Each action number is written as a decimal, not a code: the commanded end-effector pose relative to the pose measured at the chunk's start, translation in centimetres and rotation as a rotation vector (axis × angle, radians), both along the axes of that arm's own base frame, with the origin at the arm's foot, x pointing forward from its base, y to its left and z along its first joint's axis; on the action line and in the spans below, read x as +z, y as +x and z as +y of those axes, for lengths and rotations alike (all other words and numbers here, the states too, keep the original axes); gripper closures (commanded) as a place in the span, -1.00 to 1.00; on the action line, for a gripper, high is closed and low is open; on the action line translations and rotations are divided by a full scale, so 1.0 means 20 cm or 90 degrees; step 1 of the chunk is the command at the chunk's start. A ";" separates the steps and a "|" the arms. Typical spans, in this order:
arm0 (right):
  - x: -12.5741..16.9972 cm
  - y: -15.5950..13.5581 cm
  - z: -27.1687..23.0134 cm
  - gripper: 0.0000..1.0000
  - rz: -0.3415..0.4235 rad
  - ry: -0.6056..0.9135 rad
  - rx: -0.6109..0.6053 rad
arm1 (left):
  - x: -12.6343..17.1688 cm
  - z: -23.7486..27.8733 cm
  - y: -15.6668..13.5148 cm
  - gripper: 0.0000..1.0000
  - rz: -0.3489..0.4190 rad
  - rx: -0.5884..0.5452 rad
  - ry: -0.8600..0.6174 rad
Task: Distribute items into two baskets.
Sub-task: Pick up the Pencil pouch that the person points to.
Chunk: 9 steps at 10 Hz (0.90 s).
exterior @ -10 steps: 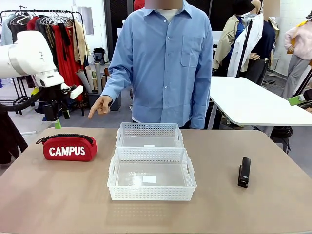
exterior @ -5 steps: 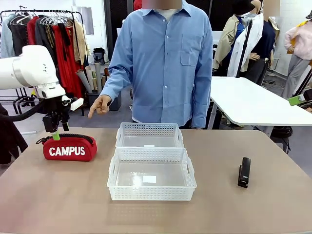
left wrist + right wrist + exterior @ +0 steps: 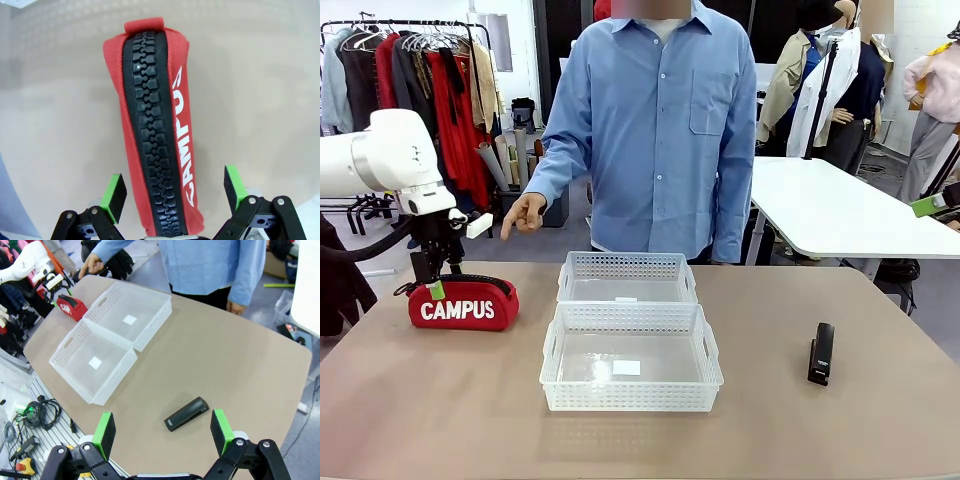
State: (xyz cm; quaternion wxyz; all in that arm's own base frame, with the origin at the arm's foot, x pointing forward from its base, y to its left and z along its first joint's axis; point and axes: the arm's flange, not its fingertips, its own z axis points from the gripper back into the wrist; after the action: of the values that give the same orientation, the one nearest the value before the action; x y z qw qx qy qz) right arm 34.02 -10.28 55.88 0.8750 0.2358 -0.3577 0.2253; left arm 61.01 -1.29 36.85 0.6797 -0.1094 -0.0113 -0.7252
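Note:
The red "CAMPUS" pouch (image 3: 463, 303) lies at the table's left; from the right wrist camera it is a small red shape (image 3: 72, 307) at the far corner. My left gripper (image 3: 432, 288) has come down over its left end. In the left wrist view the pouch (image 3: 155, 130) runs lengthwise between the open left gripper (image 3: 174, 189), a green pad on each side, apart from the fabric. The black stapler (image 3: 821, 352) lies at the right, below my open right gripper (image 3: 163, 431), where it appears as (image 3: 186, 413). Two white baskets sit mid-table, the wider (image 3: 630, 396) (image 3: 117, 380) nearer me, the narrower (image 3: 627, 264) (image 3: 155, 322) behind.
A person in a blue shirt stands at the far side, one hand (image 3: 525, 215) pointing down toward the pouch's end of the table. Bare tabletop (image 3: 440, 400) spreads around the baskets. A clothes rack (image 3: 430, 60) and a white table (image 3: 840, 215) stand beyond.
My left gripper has dropped from above and behind the pouch down to straddle its left end. The pouch, baskets, stapler and the person's hand have stayed put.

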 end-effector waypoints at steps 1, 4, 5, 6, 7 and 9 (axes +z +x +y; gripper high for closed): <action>0.01 0.00 0.00 -1.00 -0.010 0.013 0.010 | -0.06 0.00 -0.02 -1.00 -0.007 -0.010 -0.029; 0.01 0.00 0.00 -1.00 -0.010 0.013 0.010 | -0.09 -0.01 -0.03 -1.00 -0.019 -0.007 -0.035; 0.01 0.00 0.00 -1.00 -0.010 0.013 0.010 | -0.09 -0.02 -0.03 -1.00 -0.025 -0.003 -0.035; 0.01 0.00 0.00 -1.00 -0.010 0.013 0.010 | -0.09 -0.02 -0.03 -0.79 -0.024 0.000 -0.031; 0.01 0.00 0.00 -1.00 -0.010 0.013 0.010 | -0.10 -0.02 -0.03 -0.42 -0.025 0.006 -0.027; 0.01 0.00 0.00 -1.00 -0.010 0.013 0.010 | -0.10 -0.03 -0.03 0.32 -0.026 0.011 -0.020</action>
State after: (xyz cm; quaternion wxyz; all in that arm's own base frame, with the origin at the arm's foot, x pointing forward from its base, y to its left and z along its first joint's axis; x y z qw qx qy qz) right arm 34.02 -10.28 55.88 0.8750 0.2358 -0.3577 0.2253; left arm 61.02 -1.95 34.85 0.6830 -0.1076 -0.0288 -0.7219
